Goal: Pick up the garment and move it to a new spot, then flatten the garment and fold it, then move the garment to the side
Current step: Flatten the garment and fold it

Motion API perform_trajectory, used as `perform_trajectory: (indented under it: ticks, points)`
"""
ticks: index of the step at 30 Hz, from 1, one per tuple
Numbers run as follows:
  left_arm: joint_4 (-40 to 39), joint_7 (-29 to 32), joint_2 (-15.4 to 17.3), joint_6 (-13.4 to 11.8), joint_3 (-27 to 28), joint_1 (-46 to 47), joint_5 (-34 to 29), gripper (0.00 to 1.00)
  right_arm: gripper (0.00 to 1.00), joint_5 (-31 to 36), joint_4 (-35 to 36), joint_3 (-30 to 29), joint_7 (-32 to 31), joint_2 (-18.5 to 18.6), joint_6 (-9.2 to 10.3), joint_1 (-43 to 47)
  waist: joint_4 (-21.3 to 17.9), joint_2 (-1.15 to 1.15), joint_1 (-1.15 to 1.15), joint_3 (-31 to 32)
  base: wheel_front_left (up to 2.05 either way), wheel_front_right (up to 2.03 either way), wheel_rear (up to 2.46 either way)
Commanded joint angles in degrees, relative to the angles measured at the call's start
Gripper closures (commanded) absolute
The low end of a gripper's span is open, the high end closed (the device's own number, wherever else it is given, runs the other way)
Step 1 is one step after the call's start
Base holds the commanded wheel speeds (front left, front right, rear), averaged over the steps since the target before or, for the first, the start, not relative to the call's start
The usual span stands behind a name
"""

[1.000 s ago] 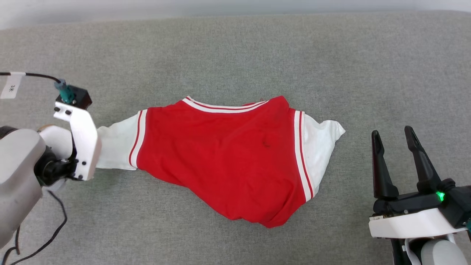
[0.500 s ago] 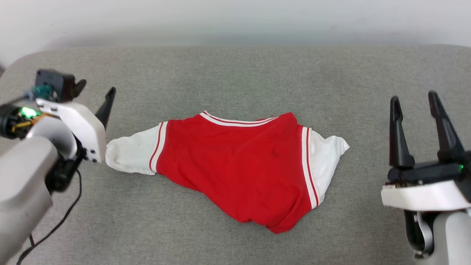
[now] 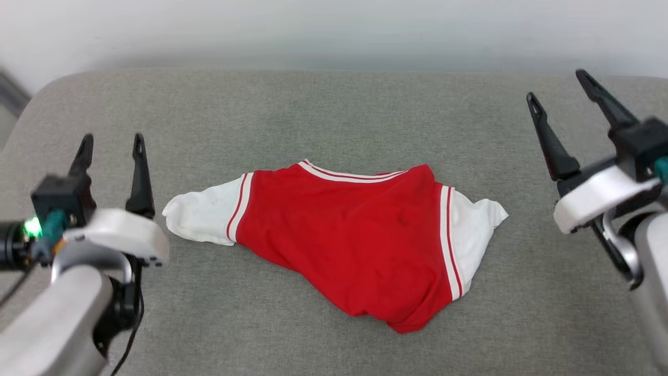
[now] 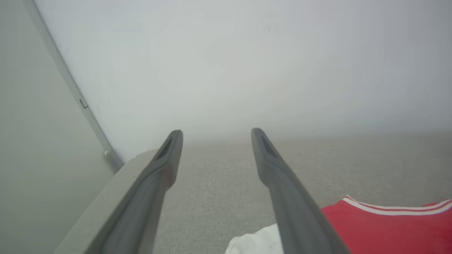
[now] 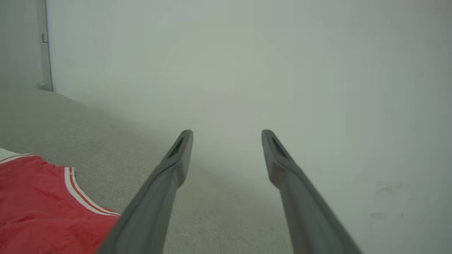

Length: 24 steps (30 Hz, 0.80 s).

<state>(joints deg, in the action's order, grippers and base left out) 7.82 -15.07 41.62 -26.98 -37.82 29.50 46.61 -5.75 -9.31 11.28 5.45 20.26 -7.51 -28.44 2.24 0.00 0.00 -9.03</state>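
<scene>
- The left gripper [image 3: 112, 140] has come off the white sleeve it sat against 1 second ago and drawn back. Its 2 fingers now stand spread and empty, pointing to 12 o'clock, just clear of that sleeve at the garment's 9 o'clock.
- The head view has also tilted up, so the cloth's apparent slide is the camera's doing.
- The garment [image 3: 355, 235] lies in the middle of the grey cushion [image 3: 313, 115], plain red side up. The striped collar trim is toward 12 o'clock, 1 white sleeve is out at 9 o'clock and the other at 3 o'clock. The lower edge is bunched toward 5 o'clock.
- The right gripper [image 3: 557, 86] has risen to about 2 o'clock of the garment, well apart from it, fingers spread, holding nothing.
- A pale wall [image 3: 334, 31] closes the scene at 12 o'clock.
- Judgement: the sleeve pull looks finished, but flattening is only partly done. The crumpled 5 o'clock edge probably needs drawing out before any fold.
</scene>
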Motion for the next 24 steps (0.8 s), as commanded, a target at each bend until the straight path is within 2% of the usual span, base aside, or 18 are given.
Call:
perform_trajectory:
  ticks: [1, 6, 10, 14, 18, 21, 24]
  points:
    - [-1.2, -0.1, -0.8, -0.6, 1.6, -2.1, -1.7, 0.00, 0.00, -1.3, -0.4, 1.7, -1.8, 1.5, 0.04, -1.6, 0.3, 0.00, 0.00, -0.2, 0.00, 0.00, 0.00]
    - [-6.4, -0.1, -5.3, -2.3, 9.7, -10.4, -9.5, 0.00, 0.00, -11.0, -1.2, 14.0, -15.2, 10.6, 0.06, -8.2, 1.3, 0.00, 0.00, -1.1, 0.00, 0.00, 0.00]
    - [-9.4, -0.1, -9.9, -1.8, 14.7, -14.8, -15.2, 0.00, 0.00, -20.3, -1.1, 24.8, -27.1, 17.3, 0.06, -13.6, 2.2, 0.00, 0.00, -2.2, 0.00, 0.00, 0.00]
    - [-10.9, -0.1, -14.8, -0.6, 18.4, -18.4, -19.9, 0.00, 0.00, -29.6, -1.3, 33.9, -38.6, 21.8, 0.06, -18.3, 3.1, 0.00, 0.00, -3.6, 0.00, 0.00, 0.00]
    - [-11.4, -0.1, -19.3, 2.1, 20.8, -20.3, -24.0, 0.00, 0.00, -35.6, -3.1, 39.8, -45.9, 23.8, 0.06, -22.2, 4.3, 0.00, 0.00, -5.6, 0.00, 0.00, 0.00]
    - [-11.0, -0.1, -22.5, 4.4, 22.0, -20.7, -26.5, 0.00, 0.00, -37.8, -6.0, 42.6, -47.8, 23.6, 0.06, -24.2, 5.4, 0.00, 0.00, -7.3, 0.00, 0.00, 0.00]
    - [-10.5, -0.1, -25.4, 6.5, 23.3, -20.0, -28.8, 0.00, 0.00, -39.6, -9.9, 44.4, -47.8, 21.9, 0.05, -25.0, 6.4, 0.00, 0.00, -9.1, 0.00, 0.00, 0.00]
